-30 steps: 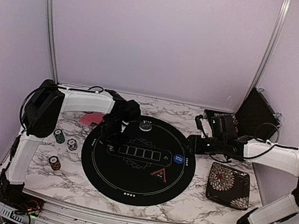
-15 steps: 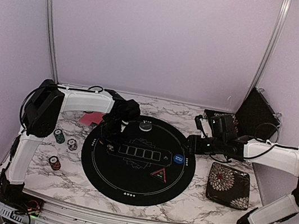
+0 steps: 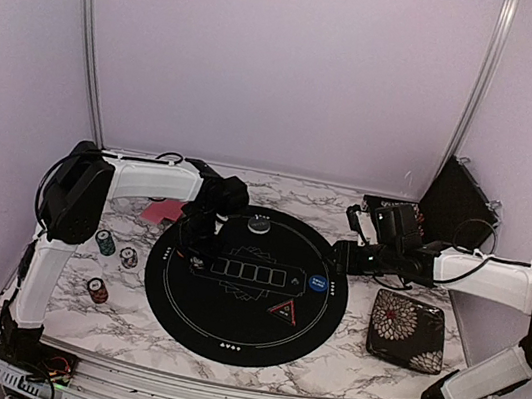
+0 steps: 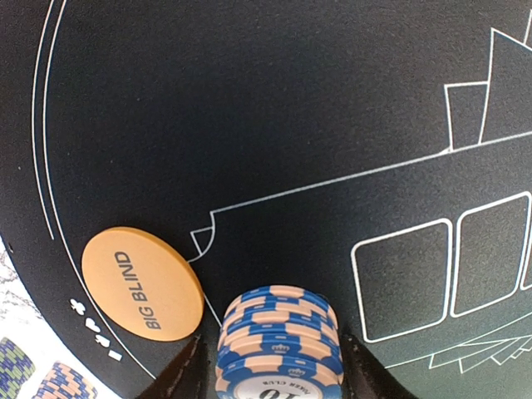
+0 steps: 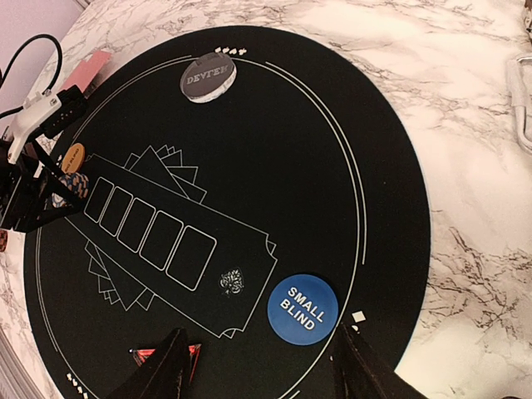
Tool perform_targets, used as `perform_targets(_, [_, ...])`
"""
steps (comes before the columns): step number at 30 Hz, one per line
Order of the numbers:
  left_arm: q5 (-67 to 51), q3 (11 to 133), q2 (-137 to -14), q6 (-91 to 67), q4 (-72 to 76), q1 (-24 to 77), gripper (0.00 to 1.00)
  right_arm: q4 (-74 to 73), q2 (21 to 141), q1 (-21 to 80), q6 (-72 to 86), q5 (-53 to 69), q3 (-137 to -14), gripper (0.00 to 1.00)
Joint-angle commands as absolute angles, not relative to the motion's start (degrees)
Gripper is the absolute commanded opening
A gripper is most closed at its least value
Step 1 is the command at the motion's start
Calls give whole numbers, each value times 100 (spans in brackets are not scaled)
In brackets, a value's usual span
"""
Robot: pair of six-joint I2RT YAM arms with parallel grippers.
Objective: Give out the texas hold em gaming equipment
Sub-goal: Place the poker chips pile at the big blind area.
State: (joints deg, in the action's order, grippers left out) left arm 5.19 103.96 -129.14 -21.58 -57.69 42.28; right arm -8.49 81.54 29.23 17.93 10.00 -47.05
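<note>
Chip stack (image 4: 278, 332) between jaws of left tool (image 4: 274, 370), beside orange button (image 4: 143, 283)

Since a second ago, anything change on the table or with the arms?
Nothing visibly moved in the overhead view. The left gripper flanks the blue-and-peach chip stack on the mat beside the BIG BLIND button, jaws looking slightly off it; the right gripper is open near the SMALL BLIND button. The side chip stacks, cards and case lie as before.
</note>
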Motion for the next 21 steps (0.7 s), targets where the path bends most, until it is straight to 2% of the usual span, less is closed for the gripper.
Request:
perform_targets(1, [537, 10441, -12690, -2093, -5810, 4199, 58, -782, 8176, 2869, 1740, 1028, -4930, 56])
perform_targets(7, [492, 10492, -12607, -2036, -5810, 4196, 67, -825, 8217, 2871, 1720, 1046, -4952, 56])
perform_targets(21, [340, 10453, -12083, -1968, -5629, 4143, 97, -1020, 8342, 3000, 1639, 1054, -5205, 57])
